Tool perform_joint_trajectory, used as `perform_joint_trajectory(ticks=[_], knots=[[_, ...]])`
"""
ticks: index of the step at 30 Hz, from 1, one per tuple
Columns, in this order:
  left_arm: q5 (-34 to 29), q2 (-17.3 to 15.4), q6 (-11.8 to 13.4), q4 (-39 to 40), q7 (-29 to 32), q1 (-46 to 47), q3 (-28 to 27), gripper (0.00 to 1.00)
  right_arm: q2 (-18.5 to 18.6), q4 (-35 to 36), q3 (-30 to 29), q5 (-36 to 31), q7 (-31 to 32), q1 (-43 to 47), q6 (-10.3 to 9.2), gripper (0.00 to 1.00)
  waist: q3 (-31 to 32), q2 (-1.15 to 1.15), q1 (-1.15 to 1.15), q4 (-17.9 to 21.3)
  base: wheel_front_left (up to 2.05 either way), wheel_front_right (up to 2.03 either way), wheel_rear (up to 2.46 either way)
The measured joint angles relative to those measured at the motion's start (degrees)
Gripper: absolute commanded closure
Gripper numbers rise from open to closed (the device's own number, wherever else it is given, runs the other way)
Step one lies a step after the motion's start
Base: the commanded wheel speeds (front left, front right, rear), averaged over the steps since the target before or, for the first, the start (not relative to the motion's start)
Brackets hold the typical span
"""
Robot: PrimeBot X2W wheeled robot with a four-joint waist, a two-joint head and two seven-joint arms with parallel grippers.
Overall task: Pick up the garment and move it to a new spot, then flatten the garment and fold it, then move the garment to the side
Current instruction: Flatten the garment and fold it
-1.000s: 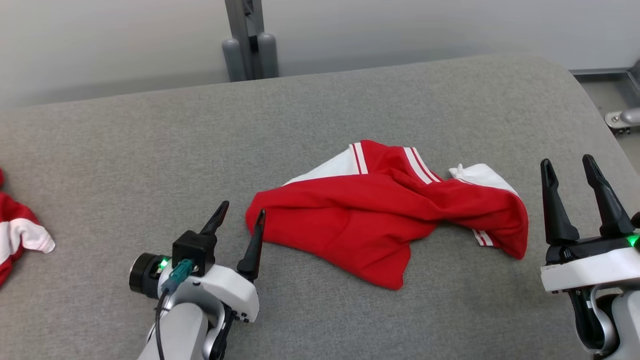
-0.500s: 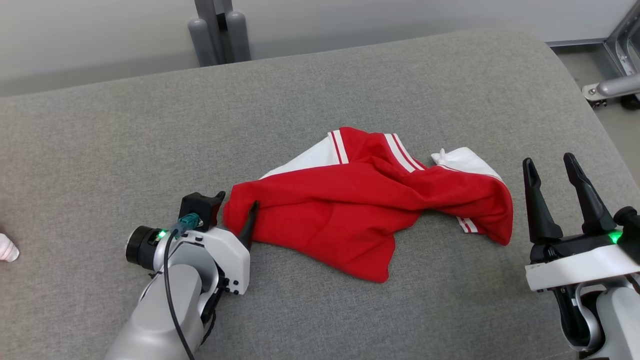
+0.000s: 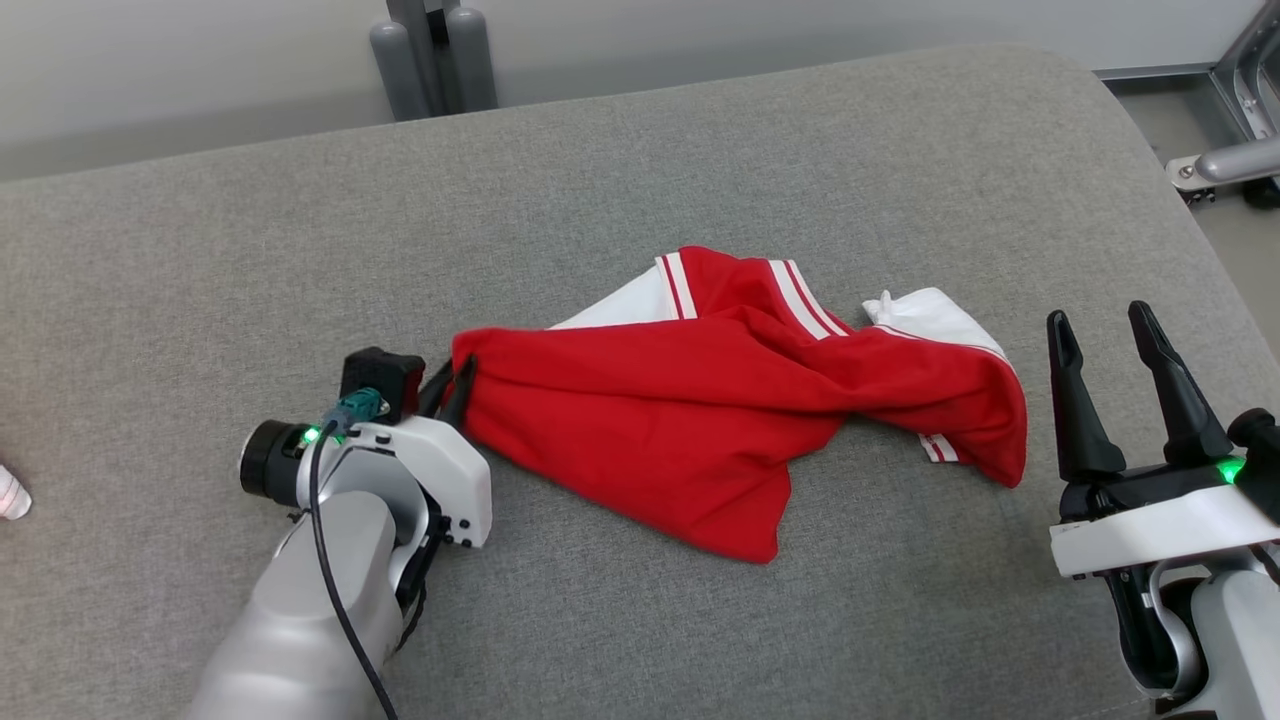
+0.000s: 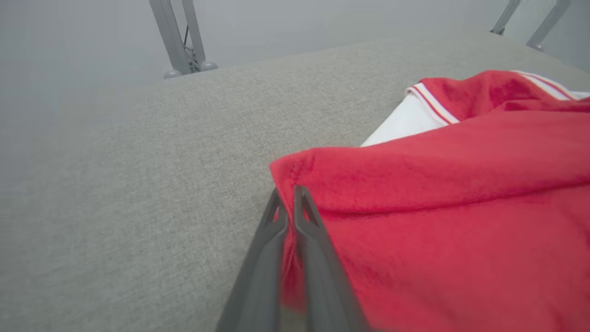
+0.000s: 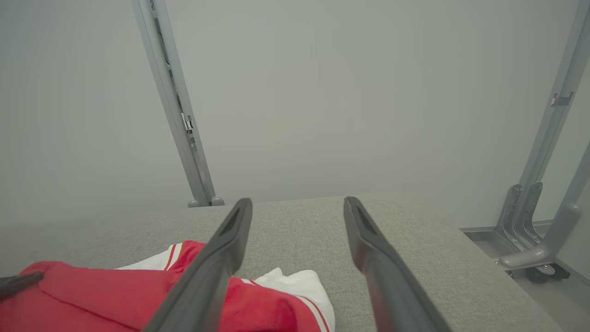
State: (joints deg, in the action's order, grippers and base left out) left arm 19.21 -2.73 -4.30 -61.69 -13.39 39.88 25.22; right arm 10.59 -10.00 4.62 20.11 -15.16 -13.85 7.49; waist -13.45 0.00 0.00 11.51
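**Now the left jaws pinch the garment's corner; the right jaws stand wide**

Plainly, the left jaws are closed on the garment (image 3: pixel 700 420). Their two dark fingers (image 3: pixel 452 388) press together with a fold of red cloth caught between them, right at the garment's nearest corner. In the left wrist view the fingers (image 4: pixel 265 249) meet at the tips. The garment (image 4: pixel 461 207) bulges just past them and to their right, and a thin strip of red shows in the slit between the two.

From that pinched corner the garment spreads away to the right of the left jaws, lying crumpled on the grey table (image 3: pixel 700 150). It is red with white panels and red-and-white striped bands. One white panel (image 4: pixel 401 127) peeks out ahead and to the right of the left jaws' tips.

The right jaws are open, their fingers (image 3: pixel 1078 400) spread well apart with nothing between them. The garment's other end lies to their left, near but not touching. In the right wrist view the garment (image 5: pixel 92 295) sits low and to the left of these jaws, partly behind the left-hand finger (image 5: pixel 216 258). A white flap (image 5: pixel 299 286) shows in the gap between the two fingers.

Far to the left of the left jaws, a scrap of white striped cloth (image 3: pixel 8 492) lies on the table. Beyond both jaws, past the table's far edge, stands a grey metal post (image 3: pixel 432 50).
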Motion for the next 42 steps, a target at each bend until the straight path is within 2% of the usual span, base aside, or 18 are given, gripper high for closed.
perform_joint_trajectory(ticks=[3, 6, 12, 16, 21, 25, 35, 38, 39, 42], knots=[[0.59, 0.0, 1.21, 0.26, -0.93, 0.93, -0.66, 1.0, -0.14, -0.14, 0.01, -0.32, 0.0, 0.01, 0.0, 0.0, 0.32, 0.0, 0.0, -0.24, 0.0, 0.0, 0.0], [0.44, -0.46, 3.86, 3.15, -1.44, 2.69, -2.18, 1.0, -0.21, -0.21, 0.03, -0.49, 0.0, -0.01, 0.0, 0.0, 0.56, 0.0, 0.0, -0.43, 0.0, 0.0, 0.0], [-6.03, -2.87, 11.63, 25.66, -1.58, 3.85, -7.99, 1.0, -0.48, -0.11, 0.25, -0.56, 0.0, -0.63, 0.0, 0.0, 0.78, 0.0, 0.0, -0.36, 0.0, 0.0, 0.0], [-12.32, -3.39, 13.0, 38.86, -1.63, 1.31, -9.31, 1.0, -0.87, 0.03, -0.01, -0.58, 0.0, -0.86, 0.0, 0.0, 1.11, 0.0, 0.0, -0.24, 0.0, 0.0, 0.0], [-17.35, -5.1, 12.34, 45.32, -1.69, -5.68, -7.22, 1.0, -1.36, 0.11, -0.45, -0.99, 0.0, -0.41, 0.0, 0.0, 1.77, 0.0, 0.0, -0.89, 0.0, 0.0, 0.0], [-19.25, -6.73, 11.39, 45.3, -1.69, -12.52, -4.5, 1.0, -1.48, 0.12, -0.99, -1.05, 0.0, 0.63, 0.0, 0.0, 2.4, 0.0, 0.0, -2.25, 0.0, 0.0, 0.0], [-17.85, -9.22, 6.09, 32.66, -1.69, -23.59, -0.52, 1.0, -0.94, -0.36, -0.89, -1.2, 0.0, 2.49, 0.0, 0.0, 4.94, 0.0, 0.0, -7.12, 0.0, 0.0, 0.0], [-17.53, -9.47, 3.96, 28.49, -1.7, -25.22, 0.62, 1.0, -0.88, -0.65, -0.81, -1.35, 0.0, 2.71, 0.0, 0.0, 5.85, 0.0, 0.0, -8.47, 0.0, 0.0, 0.0], [-17.14, -9.6, 2.15, 26.03, -1.69, -25.97, 1.69, 1.0, -0.88, -0.81, -1.02, -1.45, 0.0, 2.94, 0.0, 0.0, 6.5, 0.0, 0.0, -9.26, 0.0, 0.0, 0.0], [-17.16, -9.89, -0.15, 22.36, -1.71, -26.68, 3.76, 1.0, -0.89, -1.57, -1.04, -1.52, 0.0, 3.93, 0.0, 0.0, 7.75, 0.0, 0.0, -10.54, 0.0, 0.0, 0.0]])
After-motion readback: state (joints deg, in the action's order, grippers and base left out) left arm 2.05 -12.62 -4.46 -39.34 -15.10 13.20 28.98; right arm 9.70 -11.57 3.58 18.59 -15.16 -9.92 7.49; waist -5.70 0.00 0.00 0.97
